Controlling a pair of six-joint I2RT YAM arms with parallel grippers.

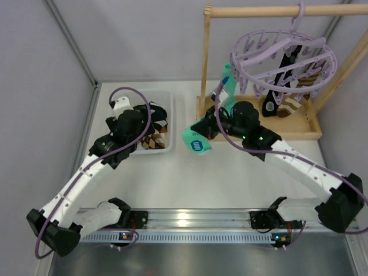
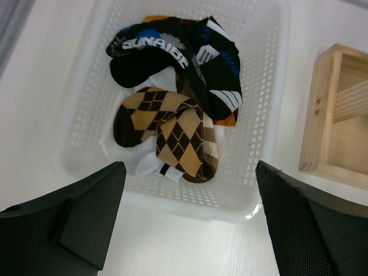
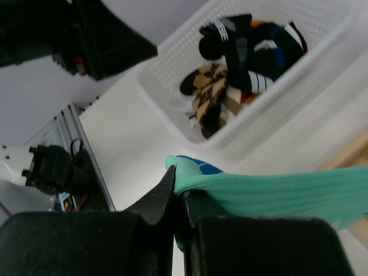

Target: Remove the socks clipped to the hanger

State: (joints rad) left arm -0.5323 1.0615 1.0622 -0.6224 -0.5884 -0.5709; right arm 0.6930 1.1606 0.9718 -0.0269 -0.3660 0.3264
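- Top view: a teal sock point(image 1: 196, 144) hangs loose from the right gripper. Its toe is at the centre of the frame and another teal sock is up and to the right, at the left rim of the hanger point(image 1: 282, 57). Whether a clip grips that other sock I cannot tell.
- The right gripper point(image 1: 201, 132) sits at the toe end of the loose sock. From it the hanger lies up and to the right, and the white basket point(image 1: 171, 121) is near on its left. This arm is much the nearer to the ring.
- The left gripper point(image 1: 144, 127) hovers over the basket, well apart from the hanger. Inside the ring a hanging black sock point(image 1: 284, 72) and a brown striped sock point(image 1: 296, 105) dangle.
- Left wrist view: the left fingers point(image 2: 86, 213) stand spread wide at the lower corners and hold nothing. Past them, filling the middle of the frame, the basket holds black socks point(image 2: 172, 52) and an argyle sock point(image 2: 172, 135) in a heap. A corner of the wooden frame point(image 2: 322, 115) shows at the right edge.
- Right wrist view: the right fingers point(image 3: 152, 204) are pressed together at lower centre, pinching the loose teal sock by its end. From the pinch the sock runs level to the right edge of the frame and hangs free. The basket lies beyond it, in the upper right.
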